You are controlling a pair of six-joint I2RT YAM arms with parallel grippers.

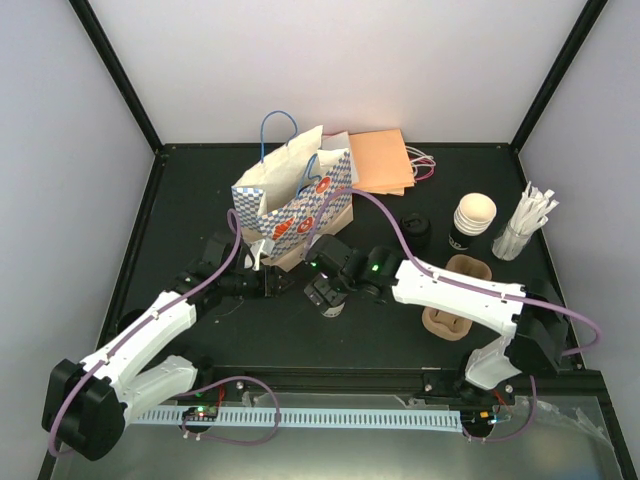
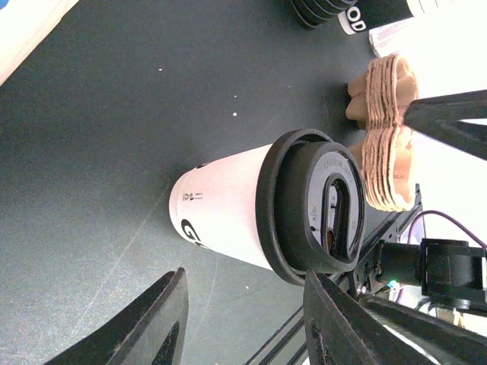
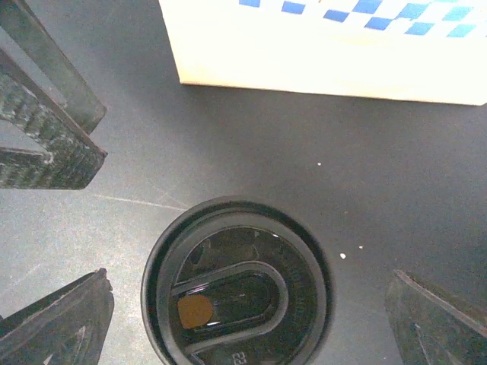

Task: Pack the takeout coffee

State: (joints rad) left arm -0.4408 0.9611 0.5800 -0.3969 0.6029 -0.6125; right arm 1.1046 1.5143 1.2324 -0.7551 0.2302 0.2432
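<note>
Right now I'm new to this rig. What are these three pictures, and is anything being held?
Two small robot arms are bolted at the near edge of a black table, each ending in a two-finger gripper. The overhead picture looks down from behind them. The other two come from a camera on each wrist.

On the table are a blue-checked paper bag, a stack of paper cups, a brown pulp carrier and one coffee cup with a black lid, standing upright.

The right gripper hangs above that lid with its jaws wide on either side, clear of it. The left gripper is beside the cup, jaws apart, with the cup ahead of them. Nothing is held.
</note>
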